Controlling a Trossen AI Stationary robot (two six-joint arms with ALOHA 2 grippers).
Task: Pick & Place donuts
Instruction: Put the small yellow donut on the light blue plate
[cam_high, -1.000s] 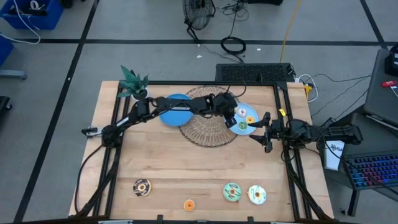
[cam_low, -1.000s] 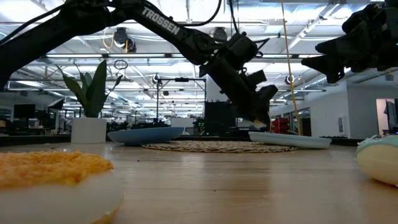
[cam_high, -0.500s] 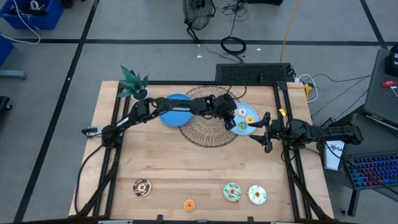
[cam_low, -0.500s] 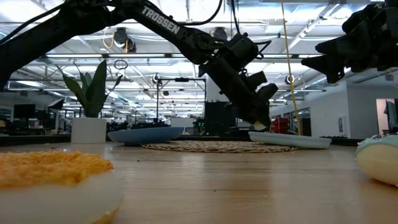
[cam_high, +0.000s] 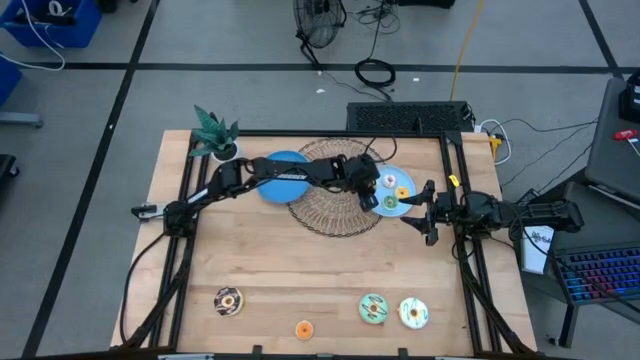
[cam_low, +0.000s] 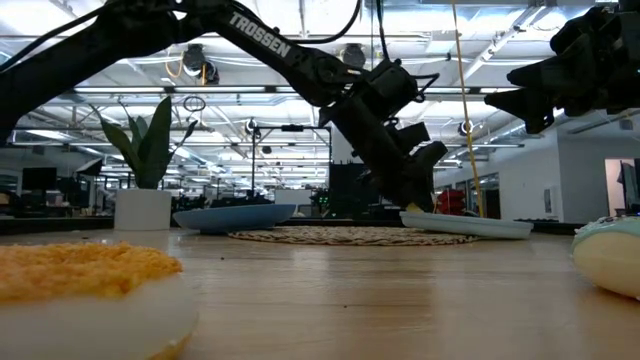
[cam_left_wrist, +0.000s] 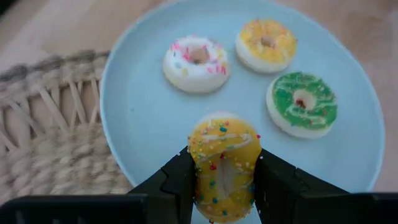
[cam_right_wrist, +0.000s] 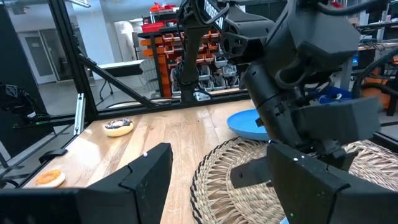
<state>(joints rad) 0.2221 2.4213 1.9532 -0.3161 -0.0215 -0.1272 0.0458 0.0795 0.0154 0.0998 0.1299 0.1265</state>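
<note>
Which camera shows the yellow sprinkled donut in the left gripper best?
Left wrist view: the yellow sprinkled donut fills the frame between the fingers. The low view shows only a speck; in the high and right wrist views the arm hides it.

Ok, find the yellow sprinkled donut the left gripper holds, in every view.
High view: hidden under the left gripper at the light blue plate.
Low view: a yellow speck at the gripper's tip, above the plate's rim.
Left wrist view: yellow sprinkled donut clamped between the fingers, over the plate.
Right wrist view: not visible.
Shared landmark: the light blue plate.
</note>
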